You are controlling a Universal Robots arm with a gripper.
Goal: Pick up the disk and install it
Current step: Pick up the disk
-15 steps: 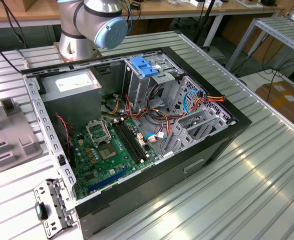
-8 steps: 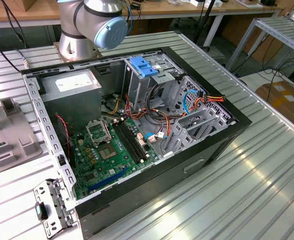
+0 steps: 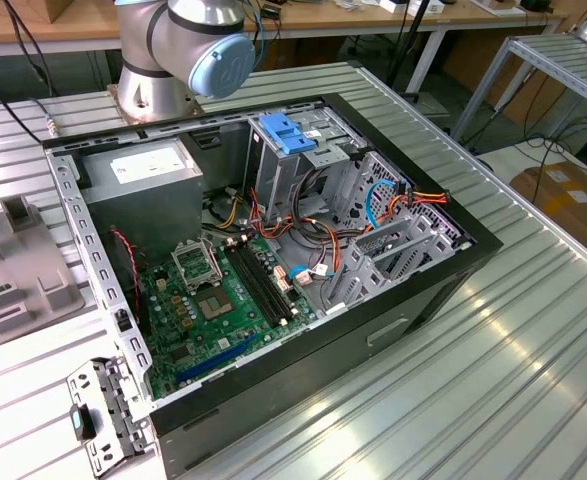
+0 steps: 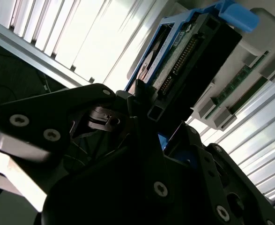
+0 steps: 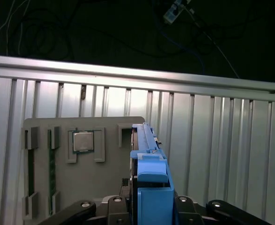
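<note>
In both wrist views the disk (image 5: 149,164) (image 4: 184,61) stands on edge in its blue plastic carrier, its connector side and circuit board facing the second wrist view. My gripper (image 5: 149,206) (image 4: 146,108) is shut on it, with black fingers (image 5: 114,204) pressed against both sides of the carrier. The disk hangs well above a grey parts tray (image 5: 109,187). In the exterior view the open computer case (image 3: 473,250) lies on its side, with a metal drive cage (image 3: 273,170) under a blue bracket (image 3: 288,135).
The tray (image 3: 23,290) sits at the exterior view's left on the ribbed aluminium table (image 3: 473,400); it holds a processor (image 5: 83,141) and memory sticks (image 5: 31,173). Inside the case are a grey power supply (image 3: 143,175), a green motherboard (image 3: 223,300) and cables. The arm's base (image 3: 173,60) stands behind the case.
</note>
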